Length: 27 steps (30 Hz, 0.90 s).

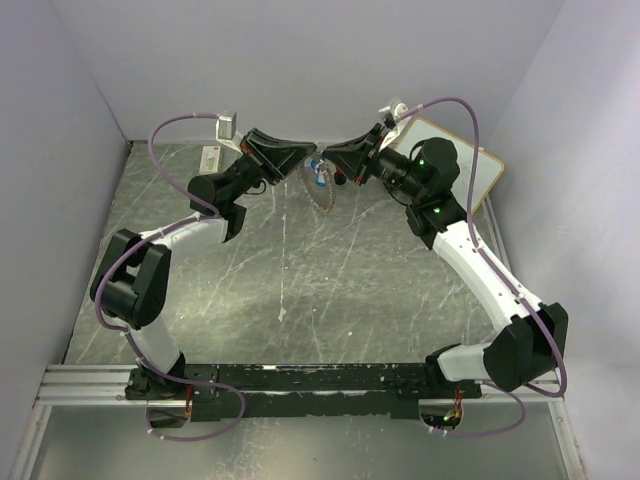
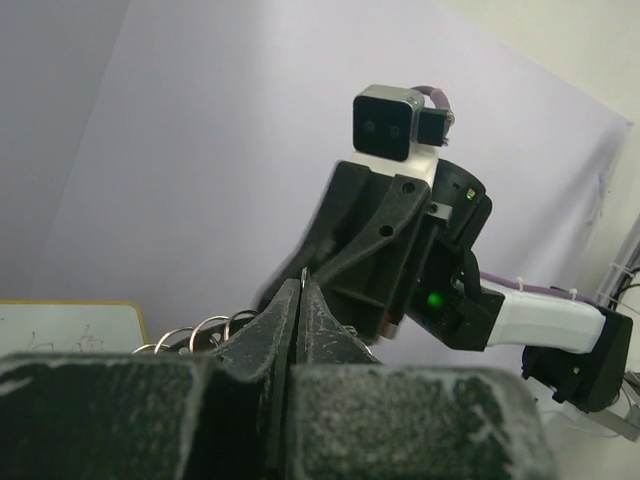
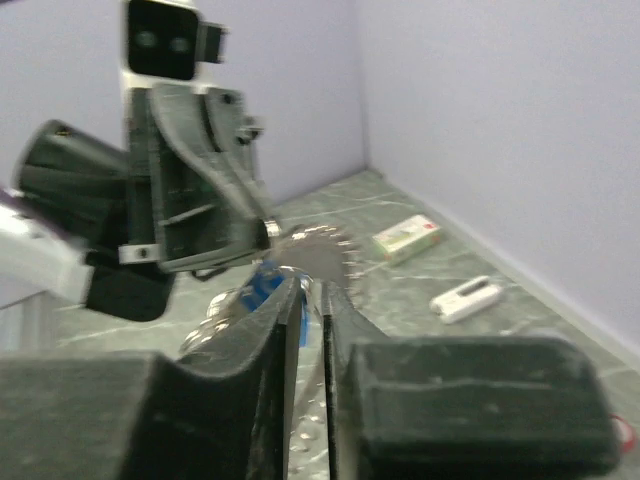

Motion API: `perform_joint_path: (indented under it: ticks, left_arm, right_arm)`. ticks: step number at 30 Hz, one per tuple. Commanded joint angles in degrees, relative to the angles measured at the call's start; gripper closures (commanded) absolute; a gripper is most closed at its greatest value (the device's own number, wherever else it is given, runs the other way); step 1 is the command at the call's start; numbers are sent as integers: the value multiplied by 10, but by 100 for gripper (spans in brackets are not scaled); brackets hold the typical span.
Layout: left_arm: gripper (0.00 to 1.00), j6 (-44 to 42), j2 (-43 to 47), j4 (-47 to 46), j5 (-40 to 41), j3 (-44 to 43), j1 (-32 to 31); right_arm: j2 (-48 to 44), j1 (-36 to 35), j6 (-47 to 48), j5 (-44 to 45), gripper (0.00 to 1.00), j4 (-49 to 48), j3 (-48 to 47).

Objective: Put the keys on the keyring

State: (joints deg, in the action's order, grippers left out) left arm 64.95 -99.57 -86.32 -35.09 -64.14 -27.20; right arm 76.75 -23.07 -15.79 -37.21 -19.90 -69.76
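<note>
The keyring (image 1: 322,196), a grey toothed ring, hangs in the air at the back middle between my two grippers. My left gripper (image 1: 306,166) is shut on its edge; a thin metal rim shows between the closed fingertips in the left wrist view (image 2: 300,285), with small wire rings (image 2: 200,328) beside them. My right gripper (image 1: 331,166) meets it from the right. In the right wrist view its jaws (image 3: 312,290) are slightly open and opening, with a blue key (image 3: 262,285) beyond the fingertips, next to the keyring (image 3: 322,252). The blue key shows in the top view (image 1: 319,180). I cannot make out a second key.
A small white-green box (image 3: 407,238) and a white stick-like item (image 3: 465,298) lie on the marbled table by the back wall, left of the grippers (image 1: 211,157). A framed whiteboard (image 1: 472,168) lies at the back right. Walls close in on three sides.
</note>
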Motion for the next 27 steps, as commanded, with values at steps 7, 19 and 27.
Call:
perform_joint_path:
  ticks: [7,19,27]
  left_arm:
    - [93,15,9,-174,-30,-25,5]
    - [93,53,-2,-175,-74,-66,15]
    - [93,72,-26,-176,-96,-97,26]
  right_arm:
    - [-52,8,60,188,45,47,-3]
    - [-62,8,93,123,44,56,48]
    - [-62,7,65,8,46,32,81]
